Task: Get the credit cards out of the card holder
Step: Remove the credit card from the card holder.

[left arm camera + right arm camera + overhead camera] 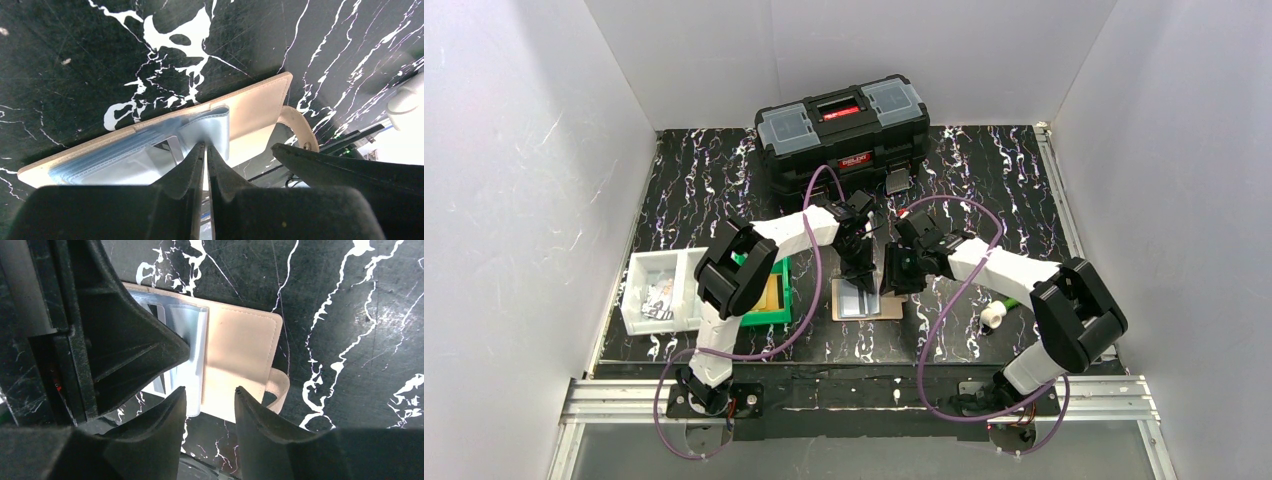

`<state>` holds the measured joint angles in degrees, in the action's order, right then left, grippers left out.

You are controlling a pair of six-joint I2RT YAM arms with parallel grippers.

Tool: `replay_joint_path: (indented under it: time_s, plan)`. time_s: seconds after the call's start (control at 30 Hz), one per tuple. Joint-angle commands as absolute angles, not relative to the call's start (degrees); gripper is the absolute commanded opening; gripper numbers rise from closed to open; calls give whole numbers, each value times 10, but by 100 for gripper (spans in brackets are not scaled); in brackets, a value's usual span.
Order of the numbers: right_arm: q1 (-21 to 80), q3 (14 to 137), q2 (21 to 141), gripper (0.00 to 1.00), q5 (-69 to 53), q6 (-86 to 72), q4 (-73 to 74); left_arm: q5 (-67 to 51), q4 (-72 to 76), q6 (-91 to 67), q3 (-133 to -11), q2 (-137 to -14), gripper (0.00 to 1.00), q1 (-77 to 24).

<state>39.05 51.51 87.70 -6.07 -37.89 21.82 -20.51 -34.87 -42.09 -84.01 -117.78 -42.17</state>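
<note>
The tan card holder (884,304) (252,105) (242,342) lies open on the black marbled table. Its pale blue see-through pockets (125,147) (192,330) face up, and I cannot tell the credit cards apart from them. My left gripper (858,272) (205,146) is shut, its tips pressed against a raised pale blue flap (217,125); whether it pinches the flap does not show. My right gripper (892,278) (210,391) is open at the holder's far edge, with nothing between its fingers. The holder's strap (279,387) curls out at one corner.
A black toolbox (842,125) stands at the back, close behind both grippers. A green bin (781,300) and a white tray (659,290) sit to the left. A small white and green object (994,315) lies to the right, by the right arm.
</note>
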Motion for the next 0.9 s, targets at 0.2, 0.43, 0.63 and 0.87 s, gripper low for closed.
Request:
replay_joint_path:
  time_s: [0.2,0.43,0.63,0.87]
  plan:
    - [412,529,911,47,-77,-360,206,-230,-355,-422,-860,-1177,6,-426]
    - [414,533,935,40,-56,-367,222,-227,-362,-414,-861,-1166,7,-426]
    - [413,523,940,28,-47,-383,225,-178,-403,-383,-875,-1130,17,-425]
    - [413,522,941,26,-46,-384,225,-150,-419,-371,-853,-1117,19,-417]
